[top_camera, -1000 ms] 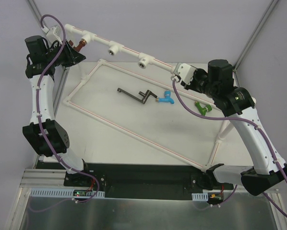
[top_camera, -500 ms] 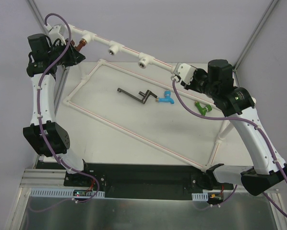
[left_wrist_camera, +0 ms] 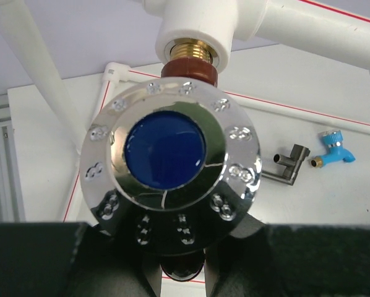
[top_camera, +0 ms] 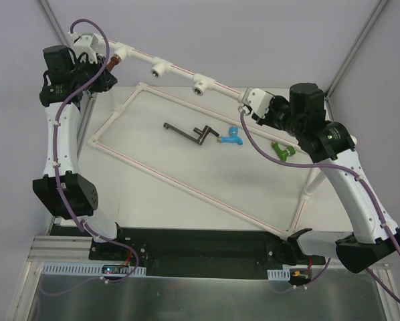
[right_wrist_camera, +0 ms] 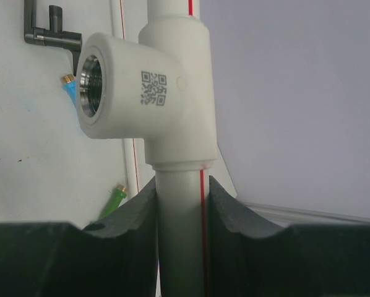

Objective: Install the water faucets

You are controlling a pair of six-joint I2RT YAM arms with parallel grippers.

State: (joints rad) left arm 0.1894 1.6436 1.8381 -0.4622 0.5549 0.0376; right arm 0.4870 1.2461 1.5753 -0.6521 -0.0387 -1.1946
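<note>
The red-brown water faucet (top_camera: 113, 64) with its shiny blue-centred knob (left_wrist_camera: 166, 151) is held in my left gripper (left_wrist_camera: 184, 257), which is shut on it. Its brass thread (left_wrist_camera: 195, 49) sits in the leftmost socket (left_wrist_camera: 197, 28) of the raised white pipe (top_camera: 180, 70). My left gripper (top_camera: 101, 75) is at that pipe's left end. A blue faucet (top_camera: 232, 137) (left_wrist_camera: 337, 148) and a green faucet (top_camera: 281, 150) (right_wrist_camera: 112, 203) lie loose on the table. My right gripper (right_wrist_camera: 182, 247) (top_camera: 248, 109) is shut on the white pipe (right_wrist_camera: 179, 204) just below an empty socket (right_wrist_camera: 89, 86).
A dark grey angled fitting (top_camera: 190, 134) (left_wrist_camera: 288, 164) lies mid-table beside the blue faucet. A white pipe frame (top_camera: 186, 187) lies flat on the table. One more empty socket stands along the raised pipe.
My left wrist has turned at the leftmost socket, with the red-brown faucet still in its grip. The right arm has not moved.
</note>
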